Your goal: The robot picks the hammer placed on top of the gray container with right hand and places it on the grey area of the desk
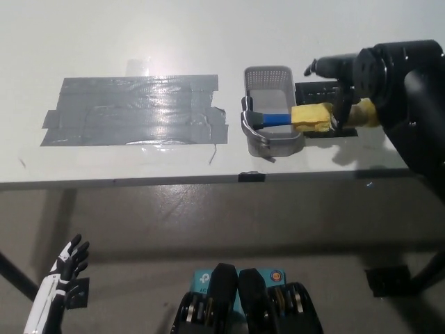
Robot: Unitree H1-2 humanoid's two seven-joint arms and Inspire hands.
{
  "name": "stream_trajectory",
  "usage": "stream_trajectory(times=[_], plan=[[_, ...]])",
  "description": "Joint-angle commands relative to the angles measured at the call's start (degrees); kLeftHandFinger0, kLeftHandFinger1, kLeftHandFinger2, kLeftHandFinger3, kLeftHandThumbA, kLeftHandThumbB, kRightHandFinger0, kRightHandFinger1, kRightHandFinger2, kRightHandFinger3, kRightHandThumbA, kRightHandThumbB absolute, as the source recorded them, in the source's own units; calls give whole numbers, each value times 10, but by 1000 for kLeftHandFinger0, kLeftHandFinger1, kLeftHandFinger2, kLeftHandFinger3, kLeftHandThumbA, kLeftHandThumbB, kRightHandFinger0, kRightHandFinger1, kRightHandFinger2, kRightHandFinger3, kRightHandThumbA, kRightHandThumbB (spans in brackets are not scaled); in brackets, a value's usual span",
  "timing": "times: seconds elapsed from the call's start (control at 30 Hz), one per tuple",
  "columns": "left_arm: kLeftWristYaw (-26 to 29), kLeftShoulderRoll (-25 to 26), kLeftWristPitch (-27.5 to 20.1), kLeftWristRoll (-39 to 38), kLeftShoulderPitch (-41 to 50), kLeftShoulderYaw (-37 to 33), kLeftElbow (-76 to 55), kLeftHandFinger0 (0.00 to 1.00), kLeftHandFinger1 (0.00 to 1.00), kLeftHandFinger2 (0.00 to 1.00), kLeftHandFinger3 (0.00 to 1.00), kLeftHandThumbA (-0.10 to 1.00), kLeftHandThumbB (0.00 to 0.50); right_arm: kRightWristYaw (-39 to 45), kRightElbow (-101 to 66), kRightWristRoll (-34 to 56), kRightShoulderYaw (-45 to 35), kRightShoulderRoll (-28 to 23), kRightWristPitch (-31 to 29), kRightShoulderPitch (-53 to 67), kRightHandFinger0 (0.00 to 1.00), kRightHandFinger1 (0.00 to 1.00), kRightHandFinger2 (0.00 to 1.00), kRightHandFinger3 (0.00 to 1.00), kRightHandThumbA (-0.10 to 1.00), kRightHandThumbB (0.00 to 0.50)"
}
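Note:
The hammer (306,117), with a metal head, blue neck and yellow grip, lies across the front rim of the small gray container (268,75) on the white desk. My black right hand (348,87) hovers over the far end of the yellow grip. Its fingers are spread, one reaching toward the container and others hanging down beside the handle, and it is open, not closed on the hammer. The grey taped area (132,111) covers the desk's left part, away from the hammer. My white left hand (61,275) rests low at the lower left, below the desk edge, open.
A flat black piece (321,90) lies on the desk beneath the right hand, just right of the container. The desk's front edge (208,179) runs across the middle of the picture, with floor below. A dark object (389,280) sits on the floor at lower right.

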Motion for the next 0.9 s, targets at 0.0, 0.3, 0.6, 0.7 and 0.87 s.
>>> stream_trajectory(times=[0.0,0.3,0.6,0.7,0.87], plan=[[1,8,-6,3,2,6,-18,1000,1000,1000,1000,1000,347,-26,34,22,-2,0,3,-28,1000,1000,1000,1000,1000,404],[-5,8,2,-12,-1,8,-21,1000,1000,1000,1000,1000,349,-54,105,34,4,5,-5,-57,1000,1000,1000,1000,1000,426],[3,8,1,7,0,7,-25,1000,1000,1000,1000,1000,340,-69,133,59,3,7,-21,-80,1000,1000,1000,1000,1000,399],[0,8,1,2,1,6,-25,1000,1000,1000,1000,1000,342,-63,127,61,10,8,-20,-84,1000,1000,1000,1000,1000,387],[-1,8,2,4,0,5,-28,1000,1000,1000,1000,1000,339,-56,129,66,25,6,-30,-88,1000,1000,1000,1000,1000,370]])
